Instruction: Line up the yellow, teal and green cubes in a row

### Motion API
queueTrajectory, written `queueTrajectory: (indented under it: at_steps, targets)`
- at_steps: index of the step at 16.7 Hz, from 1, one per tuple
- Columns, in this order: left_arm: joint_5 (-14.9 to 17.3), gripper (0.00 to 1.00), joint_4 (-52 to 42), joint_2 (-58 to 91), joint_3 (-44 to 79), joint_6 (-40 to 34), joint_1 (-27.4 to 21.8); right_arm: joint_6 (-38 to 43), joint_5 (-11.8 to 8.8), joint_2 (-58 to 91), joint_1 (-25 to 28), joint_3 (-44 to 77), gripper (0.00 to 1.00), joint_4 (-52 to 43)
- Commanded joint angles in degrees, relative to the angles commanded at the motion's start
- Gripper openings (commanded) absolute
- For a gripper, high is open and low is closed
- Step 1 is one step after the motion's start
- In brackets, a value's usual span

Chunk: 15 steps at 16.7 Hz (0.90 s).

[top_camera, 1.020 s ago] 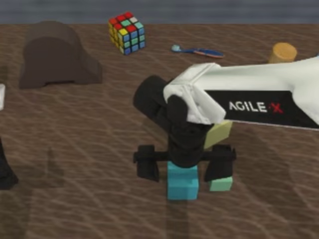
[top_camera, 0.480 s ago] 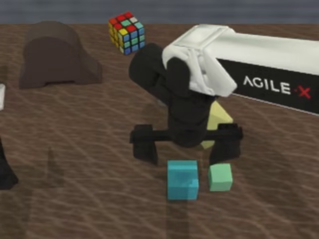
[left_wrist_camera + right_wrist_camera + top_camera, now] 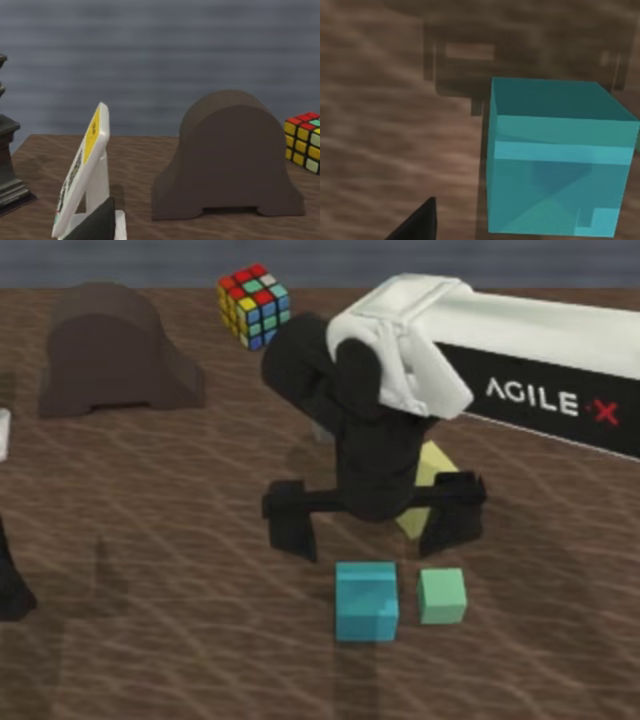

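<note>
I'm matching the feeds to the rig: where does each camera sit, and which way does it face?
Top view: above the table, looking down on the teal cube, green cube and my open right gripper.
Left wrist view: low by the table's left side, facing the brown arch block.
Right wrist view: looking down on the teal cube; one dark fingertip shows.
Shared: the puzzle cube also appears in the left wrist view.
</note>
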Motion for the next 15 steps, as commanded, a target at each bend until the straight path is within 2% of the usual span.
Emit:
queueTrajectory:
  at_steps: [3, 10, 12, 15]
  targets:
    - [0.0, 1.0, 0.0, 0.0, 0.0, 0.0, 0.0, -8.6, -0.2, 3.3, -3.0, 4.8, 1.0, -2.1]
    - [0.0, 1.0, 0.0, 0.0, 0.0, 0.0, 0.0, -36.0, -0.6, 11.9, -12.1, 18.1, 1.0, -7.5]
    - [0.0, 1.0, 0.0, 0.0, 0.0, 0.0, 0.0, -40.9, -0.6, 13.4, -14.0, 20.8, 1.0, -8.4]
    - [0.0, 1.0, 0.0, 0.0, 0.0, 0.0, 0.0, -43.7, -0.6, 14.2, -15.3, 22.6, 1.0, -8.9]
